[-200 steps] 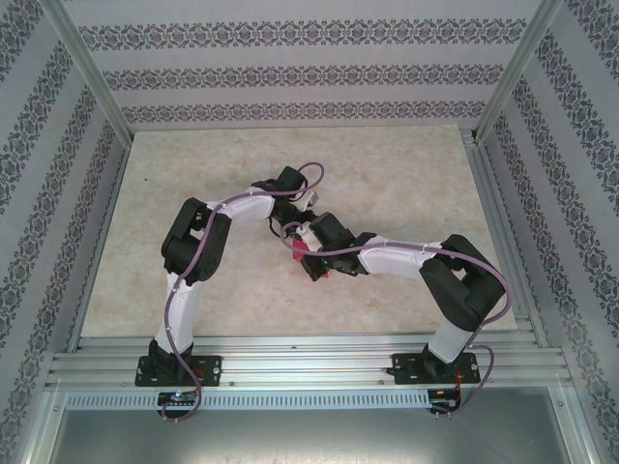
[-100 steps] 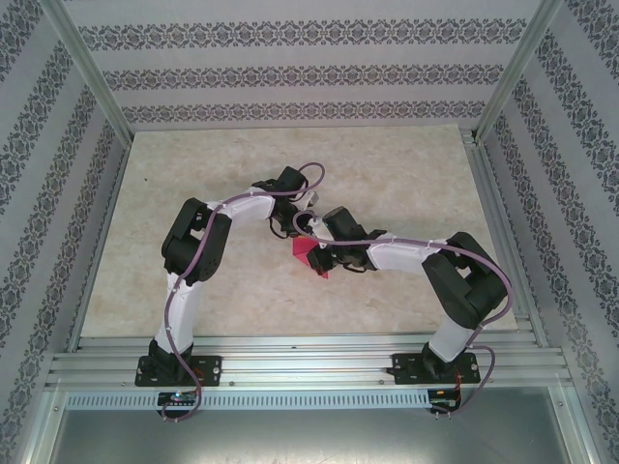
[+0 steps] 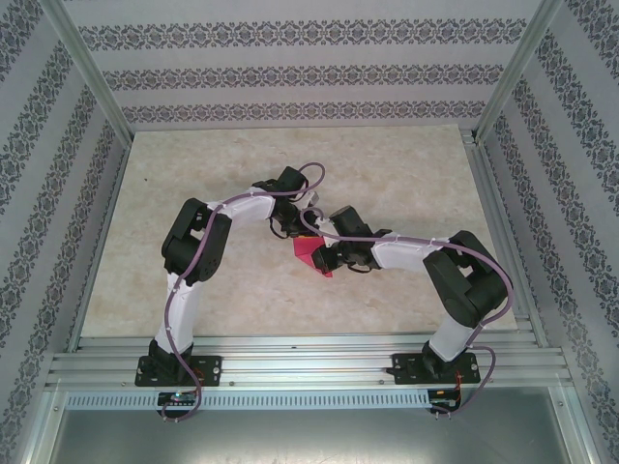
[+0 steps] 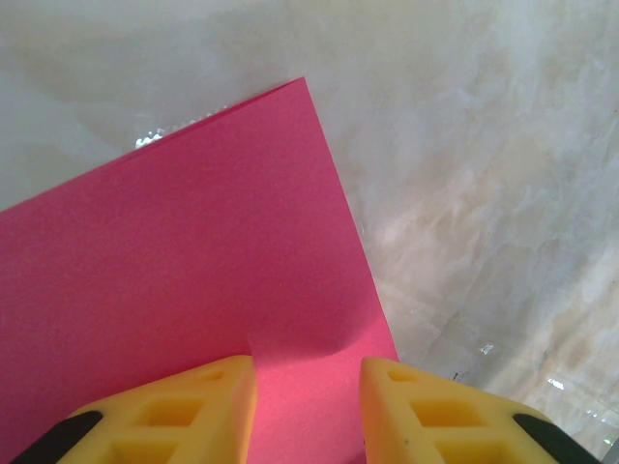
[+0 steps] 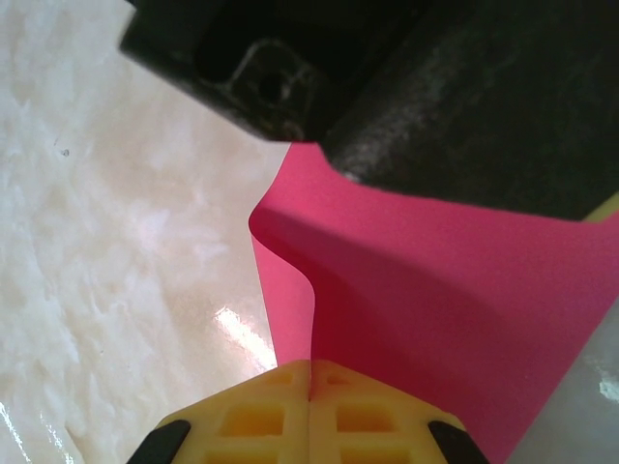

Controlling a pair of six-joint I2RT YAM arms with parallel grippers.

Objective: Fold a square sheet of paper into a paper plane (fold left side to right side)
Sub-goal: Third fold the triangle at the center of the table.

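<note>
At the middle of the desk (image 3: 406, 174), the right gripper (image 5: 309, 372) is clamped tight on a raised edge of the pink square sheet of paper (image 5: 416, 290), which curls up off the marbled surface between the two arms. The left gripper (image 4: 308, 369), yellow fingers (image 4: 208, 406) held apart, sits low over the sheet's flat part beside one edge.

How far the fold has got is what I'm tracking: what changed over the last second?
The right gripper, shut on an edge of the paper, drew back toward the right. That uncovered more of the pink sheet in the top view. The left gripper stayed where it was, with its jaws apart over the paper. The left arm did not move either.
</note>
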